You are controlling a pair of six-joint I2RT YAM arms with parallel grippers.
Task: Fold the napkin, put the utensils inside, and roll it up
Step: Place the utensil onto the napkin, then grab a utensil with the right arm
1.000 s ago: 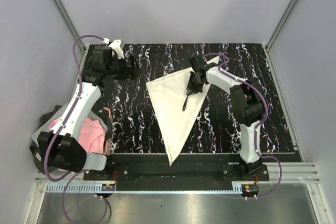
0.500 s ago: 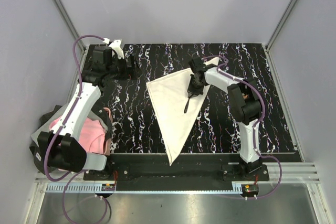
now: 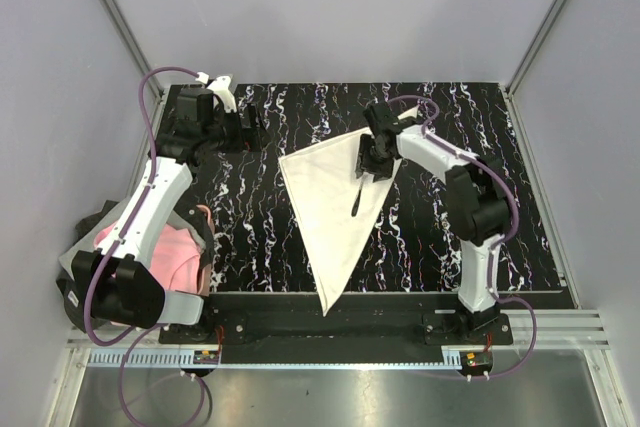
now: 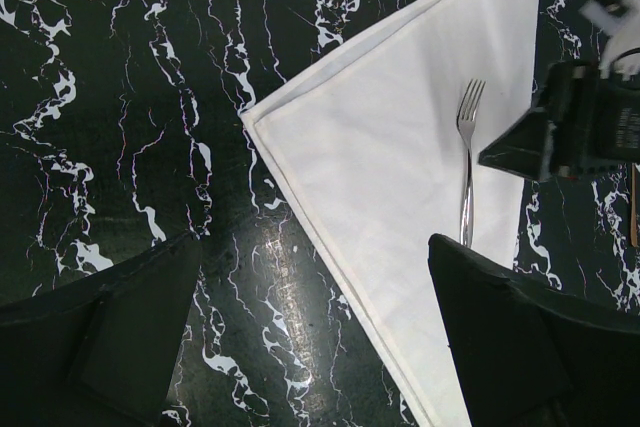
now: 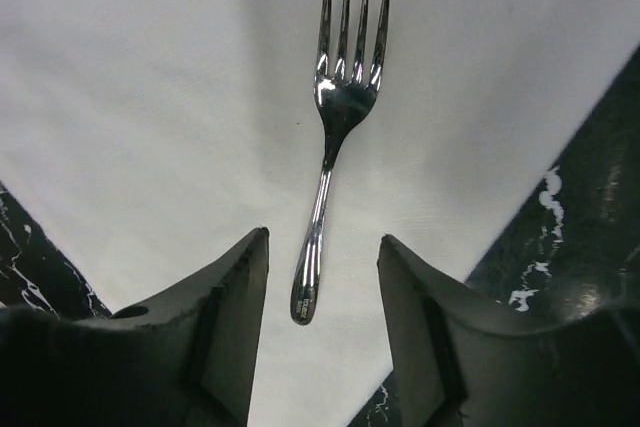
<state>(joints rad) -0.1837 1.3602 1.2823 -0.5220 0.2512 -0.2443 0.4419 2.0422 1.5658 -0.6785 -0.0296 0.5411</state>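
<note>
From above, the fork is a dark sliver, its tines indistinguishable. The left wrist view cuts off the napkin at its near tip and most of a brown utensil.

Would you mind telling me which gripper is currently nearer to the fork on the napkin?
Right. The right gripper hovers right by the fork, fingers apart and not holding it; the left gripper is off beyond the napkin's left corner.

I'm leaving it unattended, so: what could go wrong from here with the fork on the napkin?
The right gripper is open, closely straddling the fork handle; a slanted retreat could knock it askew. The fork lies near the napkin edge, so rolling might let it slip out.
</note>
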